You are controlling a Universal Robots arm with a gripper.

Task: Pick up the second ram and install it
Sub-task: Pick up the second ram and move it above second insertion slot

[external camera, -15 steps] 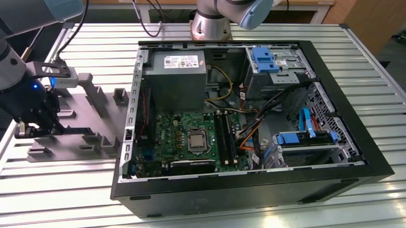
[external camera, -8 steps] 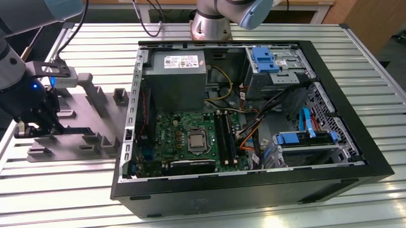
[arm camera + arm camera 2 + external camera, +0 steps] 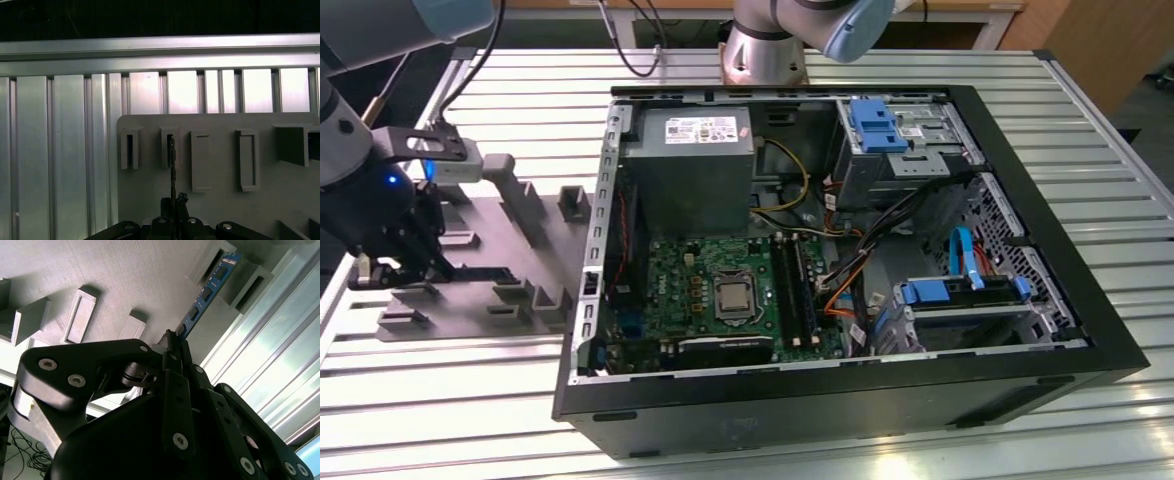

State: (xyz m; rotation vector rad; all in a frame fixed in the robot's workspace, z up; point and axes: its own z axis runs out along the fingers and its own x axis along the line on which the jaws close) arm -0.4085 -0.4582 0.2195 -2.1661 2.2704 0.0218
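At nine o'clock from the open black metal computer case (image 3: 1041,330) in the exterior view, the black two-finger gripper (image 3: 390,268) hangs low over a grey plastic fixture plate (image 3: 520,250). The plate carries raised slotted blocks and lies on the ribbed aluminium table (image 3: 454,400). In the second wrist view the gripper (image 3: 176,340) has its fingers (image 3: 175,390) clamped together on the near end of the second ram (image 3: 207,292). It is a long, thin circuit-board stick with black chips, and its far end reaches into a slotted block. In the first wrist view the stick (image 3: 172,160) shows edge-on, running from the gripper (image 3: 172,202) to a narrow slot. Inside the case, well apart from the gripper, lies the square green motherboard (image 3: 694,290). Long black memory slots (image 3: 790,290) sit on its three o'clock side.
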